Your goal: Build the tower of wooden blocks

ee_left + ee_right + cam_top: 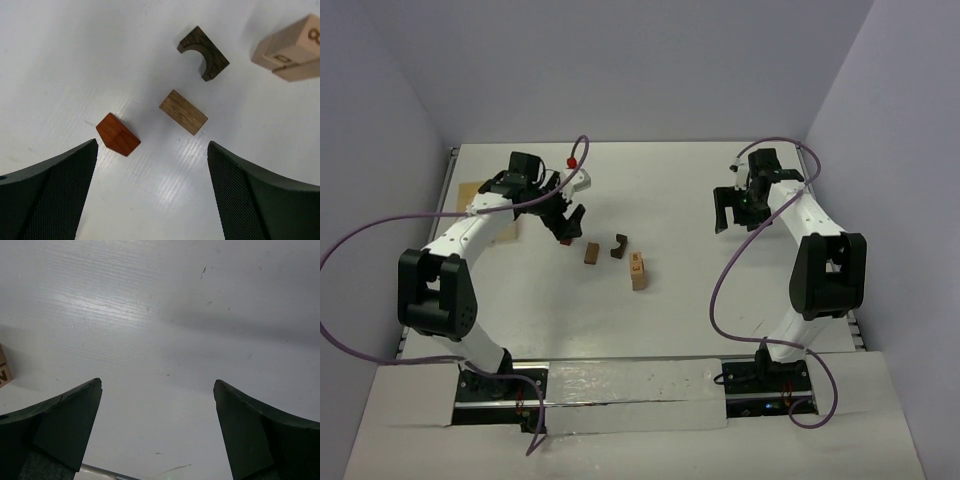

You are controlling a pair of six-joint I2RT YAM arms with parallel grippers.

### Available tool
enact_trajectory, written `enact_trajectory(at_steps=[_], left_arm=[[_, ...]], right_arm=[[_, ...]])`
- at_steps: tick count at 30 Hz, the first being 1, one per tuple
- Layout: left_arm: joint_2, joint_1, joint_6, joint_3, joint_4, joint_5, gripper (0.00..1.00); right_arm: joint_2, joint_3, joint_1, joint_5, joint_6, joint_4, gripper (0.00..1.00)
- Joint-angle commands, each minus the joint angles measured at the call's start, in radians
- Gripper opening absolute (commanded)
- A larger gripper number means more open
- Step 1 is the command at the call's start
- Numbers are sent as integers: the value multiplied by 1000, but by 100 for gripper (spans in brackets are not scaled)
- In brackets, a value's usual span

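Two pale tan blocks stand stacked near the table's middle; they also show in the left wrist view. A dark arch piece and a brown block lie just left of them. An orange-brown block lies closest to my left gripper, which is open and empty, hovering above and just short of these blocks. My right gripper is open and empty over bare table to the right. A pale block edge shows at its view's left border.
A shallow pale wooden tray lies at the left table edge, partly hidden under my left arm. A small red piece and a white part sit behind the left gripper. Purple cables loop off both arms.
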Motion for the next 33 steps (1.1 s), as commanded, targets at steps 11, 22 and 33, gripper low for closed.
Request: enact_trajectory(at_steps=[11,22,33], left_arm=[[188,-37,543,-46,-5,201,97],[252,-68,629,-61,20,158,99],[302,-81,669,-49,14,137,96]], right_arm=[[4,13,-8,-3,4,36,100],[17,9,-8,-8,1,33,100],[26,9,-7,-26,-3,24,100]])
